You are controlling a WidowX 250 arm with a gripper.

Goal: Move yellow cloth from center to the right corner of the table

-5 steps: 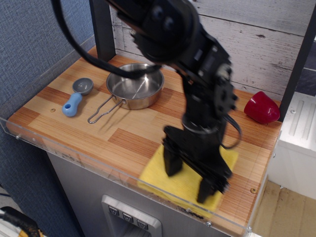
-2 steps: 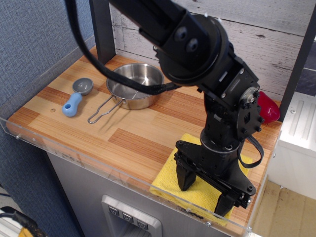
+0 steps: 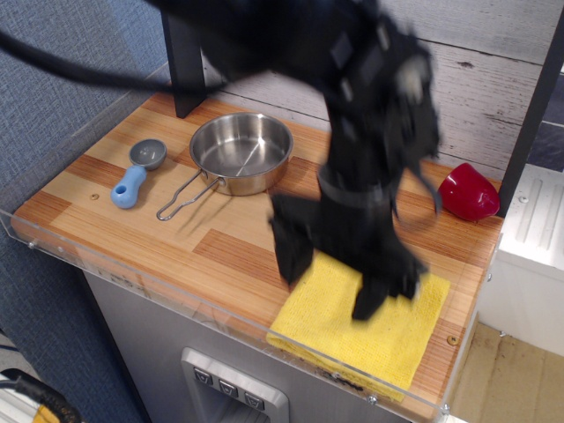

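Note:
The yellow cloth [image 3: 388, 333] lies flat on the wooden table [image 3: 220, 233] at its near right corner, reaching the clear rim. My gripper [image 3: 333, 275] hangs just above the cloth's left half, blurred by motion. Its two black fingers [image 3: 289, 251] stand wide apart with nothing between them. The left finger is over the cloth's left edge, the right one over its middle. The arm hides the cloth's far edge.
A steel pan [image 3: 242, 152] with a wire handle sits at the back left. A blue-handled scoop [image 3: 134, 176] lies left of it. A red object [image 3: 467, 191] sits at the back right. A black post [image 3: 183, 62] stands behind. A clear acrylic rim [image 3: 176, 291] lines the front edge.
The cloth slid right toward the near right corner under the gripper. The gripper has since risen off it and shifted left and back, leaving the cloth flat.

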